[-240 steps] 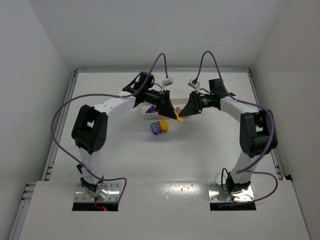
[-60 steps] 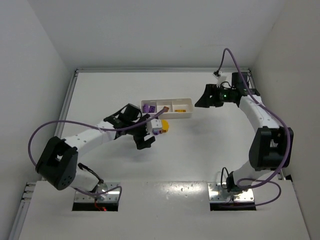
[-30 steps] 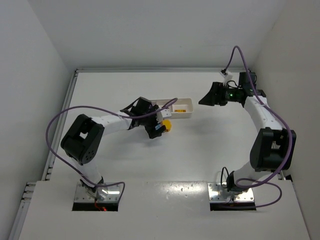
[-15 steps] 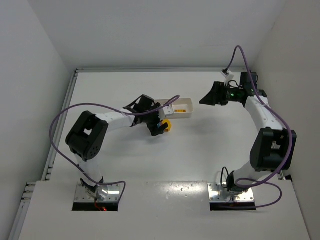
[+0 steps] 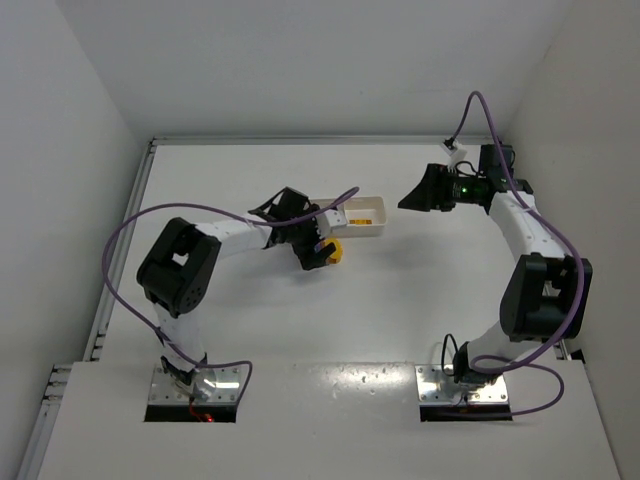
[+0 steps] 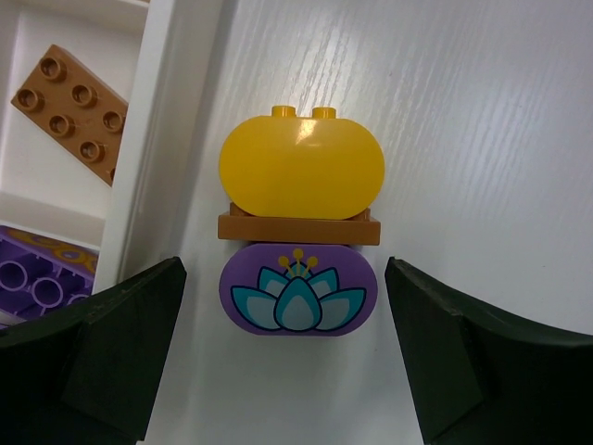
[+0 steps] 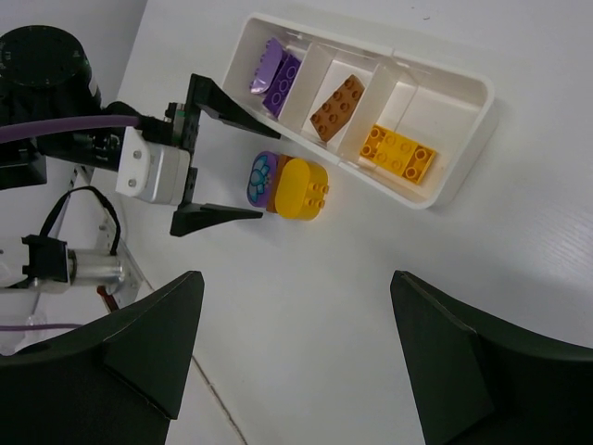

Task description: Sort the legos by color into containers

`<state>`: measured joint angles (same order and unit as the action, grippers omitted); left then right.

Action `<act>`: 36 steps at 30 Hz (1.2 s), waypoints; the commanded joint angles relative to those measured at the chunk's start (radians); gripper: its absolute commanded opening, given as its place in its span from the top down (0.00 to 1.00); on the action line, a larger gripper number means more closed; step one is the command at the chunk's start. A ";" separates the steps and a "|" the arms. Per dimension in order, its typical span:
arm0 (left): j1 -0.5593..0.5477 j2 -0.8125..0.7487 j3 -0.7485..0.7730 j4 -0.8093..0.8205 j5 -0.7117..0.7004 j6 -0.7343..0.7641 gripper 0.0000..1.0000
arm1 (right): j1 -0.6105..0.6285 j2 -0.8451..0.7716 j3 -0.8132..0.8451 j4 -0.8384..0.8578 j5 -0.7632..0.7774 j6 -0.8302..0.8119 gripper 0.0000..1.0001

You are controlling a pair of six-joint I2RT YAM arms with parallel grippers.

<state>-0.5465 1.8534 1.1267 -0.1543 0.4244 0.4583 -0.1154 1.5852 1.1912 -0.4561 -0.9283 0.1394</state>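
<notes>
While both tools stand apart, empty, the left tool [image 7: 268, 171] flanks 1 clipped stack of 3 legos [image 6: 298, 229], yellow, brown and purple, on the worktop [image 6: 491, 130] just beside the tray [image 7: 470, 137]. Only the right wrist view, behind the right tool [image 5: 412, 196], shows all 3 compartments: 2 purple bricks [image 7: 275, 74], 1 brown brick [image 7: 337, 107], 1 orange brick [image 7: 399, 152].

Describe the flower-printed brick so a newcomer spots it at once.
Find the long white tray; beside its long wall lies a small brick cluster. The purple brick is its end piece, between the open jaws of the left gripper, the only one with a teal flower print.
</notes>
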 commanded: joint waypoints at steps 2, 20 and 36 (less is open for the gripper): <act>0.013 0.018 0.044 -0.021 0.004 -0.007 0.05 | -0.003 0.010 0.010 0.028 -0.032 0.006 0.18; 0.013 0.087 0.116 -0.117 0.033 0.020 0.25 | -0.003 0.029 0.010 0.028 -0.032 0.006 0.18; 0.013 0.096 0.137 -0.177 0.053 0.048 0.69 | -0.003 0.029 0.019 0.019 -0.032 0.015 0.18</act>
<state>-0.5430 1.9511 1.2377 -0.3099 0.4404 0.4900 -0.1154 1.6135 1.1912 -0.4545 -0.9287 0.1410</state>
